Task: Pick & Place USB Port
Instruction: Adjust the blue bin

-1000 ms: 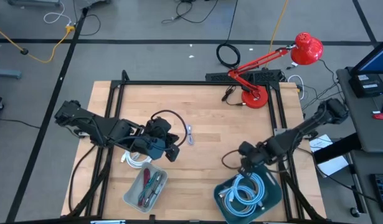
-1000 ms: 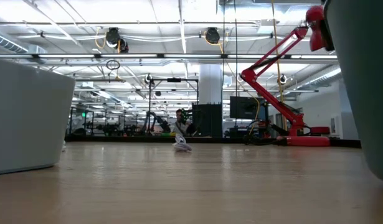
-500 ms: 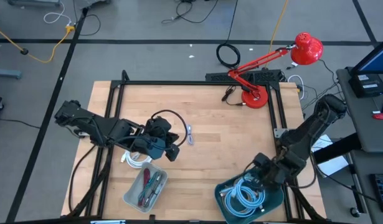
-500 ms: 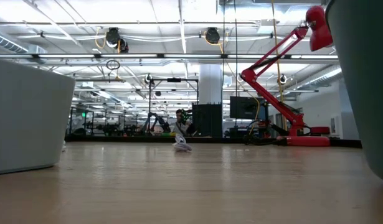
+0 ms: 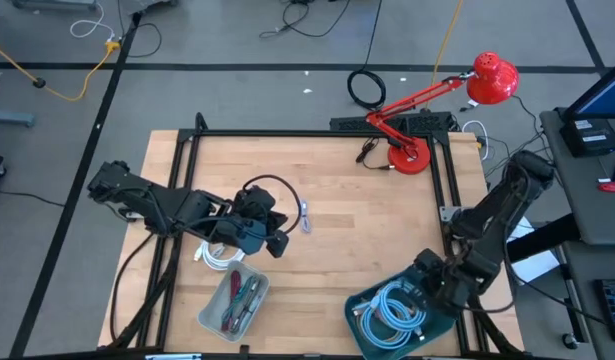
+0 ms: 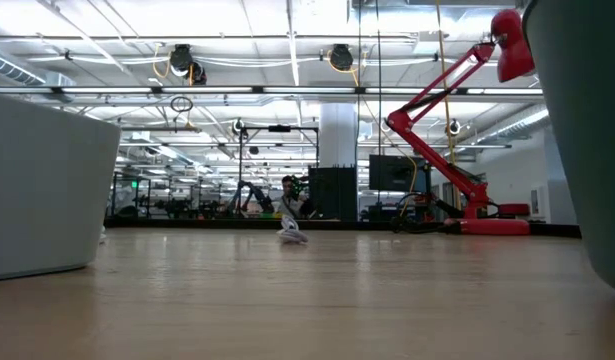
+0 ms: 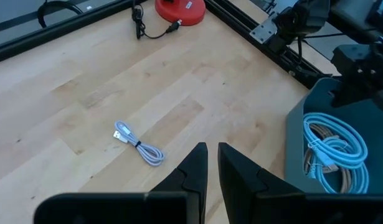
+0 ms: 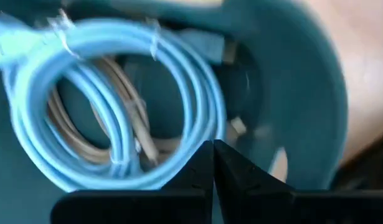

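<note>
A small white bundled USB cable (image 5: pixel 304 216) (image 7: pixel 140 145) lies flat on the wooden table (image 5: pixel 367 200), its plug end (image 7: pixel 121 132) toward the far side; the low view shows it far off (image 6: pixel 292 234). My left gripper (image 5: pixel 277 240) (image 7: pixel 213 163) hovers just on its near-left side, with only a narrow gap between its fingers and nothing in it. My right gripper (image 5: pixel 432 287) (image 8: pixel 213 152) is shut and empty above the teal bin (image 5: pixel 359 318), over light blue cable coils (image 8: pixel 116 93).
A grey tray (image 5: pixel 209 318) with red and green tools sits at the near edge, a white cable coil (image 5: pixel 217 258) beside it. A red desk lamp (image 5: pixel 407 155) stands at the far right. The black frame rails (image 5: pixel 442 190) border the table.
My right gripper has swung toward the table's near right corner, from the bin's far rim to above the bin's right part, rolling about its own axis as it went. It has stayed shut. The white cable has not moved.
</note>
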Available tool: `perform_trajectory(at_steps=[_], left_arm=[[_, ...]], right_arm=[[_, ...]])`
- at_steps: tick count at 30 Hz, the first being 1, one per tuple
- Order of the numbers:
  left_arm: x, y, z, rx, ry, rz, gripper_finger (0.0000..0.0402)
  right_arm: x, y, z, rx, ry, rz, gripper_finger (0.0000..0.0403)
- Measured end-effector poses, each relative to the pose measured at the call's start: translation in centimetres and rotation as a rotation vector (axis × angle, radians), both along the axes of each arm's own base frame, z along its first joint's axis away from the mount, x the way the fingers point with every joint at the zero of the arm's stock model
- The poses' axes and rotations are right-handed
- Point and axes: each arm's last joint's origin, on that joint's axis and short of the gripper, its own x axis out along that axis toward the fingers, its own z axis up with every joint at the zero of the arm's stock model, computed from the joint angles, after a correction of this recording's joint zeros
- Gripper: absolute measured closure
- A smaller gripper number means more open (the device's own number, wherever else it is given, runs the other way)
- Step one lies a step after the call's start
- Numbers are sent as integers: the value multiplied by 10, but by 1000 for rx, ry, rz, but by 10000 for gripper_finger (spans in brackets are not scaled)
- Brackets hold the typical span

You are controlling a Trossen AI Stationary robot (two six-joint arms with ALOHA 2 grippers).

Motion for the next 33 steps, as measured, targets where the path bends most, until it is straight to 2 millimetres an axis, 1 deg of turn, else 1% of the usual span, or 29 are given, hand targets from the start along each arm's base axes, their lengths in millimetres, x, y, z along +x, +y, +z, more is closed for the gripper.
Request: perform_trajectory(at_steps=[3, 12, 16, 19, 23, 26, 33], left_arm=[[0, 0, 0, 0, 0, -1, 362], [2, 6, 0, 4, 11, -1, 362], [3, 8, 0, 0, 15, -4, 362], [3, 9, 0, -2, 20, -11, 362], [3, 9, 0, -5, 22, -16, 362], [3, 9, 0, -3, 23, -18, 362], [3, 9, 0, 2, 26, -24, 362]], right_arm=[[-7, 10, -3, 39, 34, -2, 403], [-20, 52, -14, 205, 50, 5, 403], [-26, 65, -13, 178, 69, 14, 403], [-27, 74, -6, 153, 87, 3, 403], [-24, 84, 4, 145, 107, -23, 403], [-21, 90, 8, 157, 116, -19, 403], [-20, 95, 6, 188, 189, -2, 403]])
